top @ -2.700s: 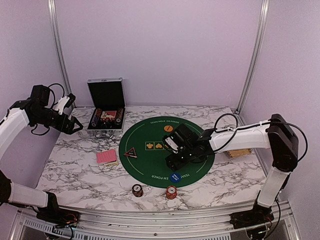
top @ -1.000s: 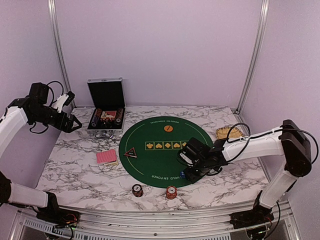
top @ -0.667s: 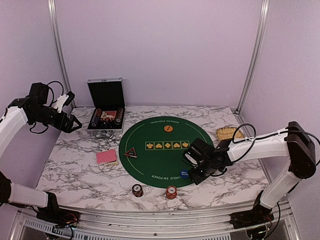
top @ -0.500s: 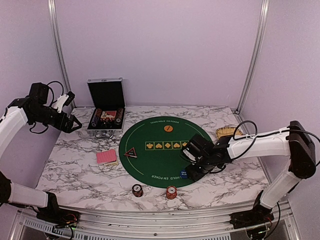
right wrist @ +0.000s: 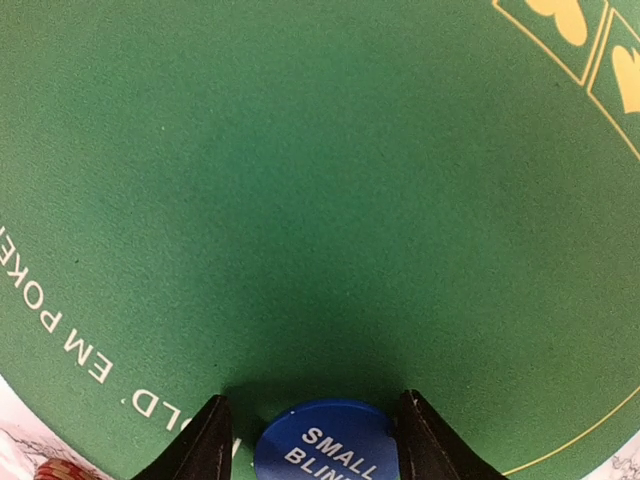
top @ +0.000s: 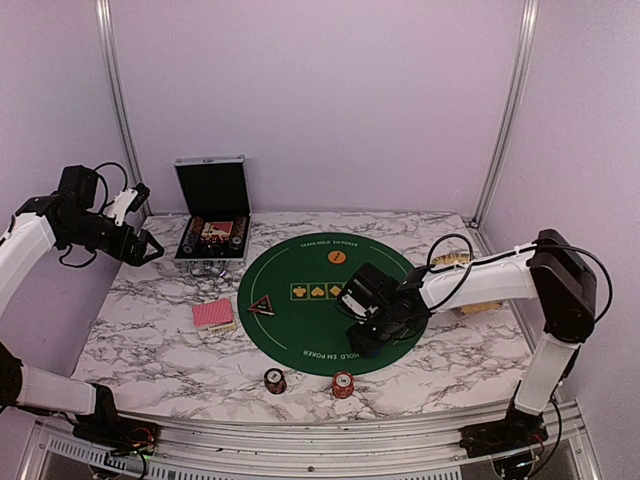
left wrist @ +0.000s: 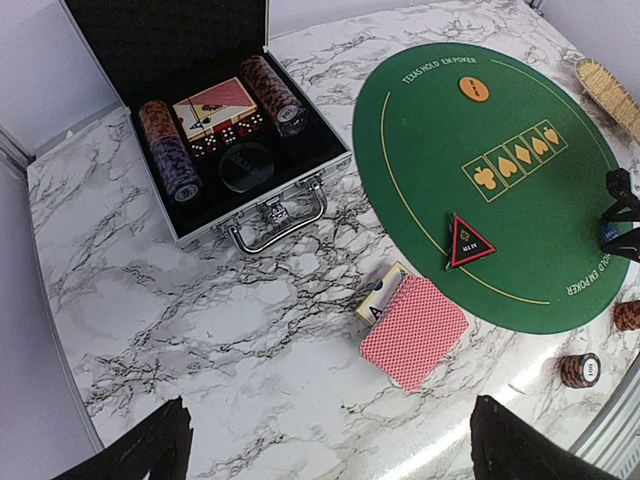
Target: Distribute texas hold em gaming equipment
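Note:
My right gripper (top: 360, 338) is low over the front right of the green poker mat (top: 300, 320). In the right wrist view its jaws (right wrist: 315, 432) stand open on either side of the blue "small blind" disc (right wrist: 325, 450). The right finger touches the disc's edge and a small gap shows on the left. Pink-red-backed cards (top: 213, 314) lie left of the mat. A triangular marker (top: 262, 305) and an orange disc (top: 338, 257) lie on the mat. Two stacks of chips (top: 274, 380) (top: 343, 384) sit near the front edge. My left gripper (top: 150, 250) is open and empty, high at the far left.
An open black metal-edged case (top: 211, 215) with chips and cards stands at the back left, also in the left wrist view (left wrist: 230, 130). A straw basket (top: 455, 262) lies at the right behind the right arm. The cage posts frame the table.
The right gripper swung out to the right, then came back left over the mat's front right. The blue disc shifted slightly right and is now under the gripper. The left arm barely moved.

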{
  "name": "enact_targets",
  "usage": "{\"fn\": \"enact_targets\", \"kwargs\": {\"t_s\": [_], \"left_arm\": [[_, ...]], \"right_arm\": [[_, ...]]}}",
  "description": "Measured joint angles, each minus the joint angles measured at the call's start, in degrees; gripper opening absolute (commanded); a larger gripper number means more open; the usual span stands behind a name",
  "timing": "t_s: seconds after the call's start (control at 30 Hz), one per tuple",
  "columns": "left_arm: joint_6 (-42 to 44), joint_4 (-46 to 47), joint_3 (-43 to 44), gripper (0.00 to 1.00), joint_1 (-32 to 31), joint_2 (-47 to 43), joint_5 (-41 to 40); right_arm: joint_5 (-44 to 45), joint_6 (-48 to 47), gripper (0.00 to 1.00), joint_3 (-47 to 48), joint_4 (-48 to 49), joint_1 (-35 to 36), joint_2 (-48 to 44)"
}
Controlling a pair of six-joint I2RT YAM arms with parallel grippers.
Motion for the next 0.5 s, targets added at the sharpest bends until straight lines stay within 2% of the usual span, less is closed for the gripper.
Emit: {"fn": "enact_targets", "kwargs": {"t_s": [0.5], "left_arm": [[0.0, -0.15, 0.02, 0.99, 0.0, 0.0, 0.0]], "right_arm": [[1.2, 0.35, 0.49, -7.1, 4.48, -1.46, -4.81]]}}
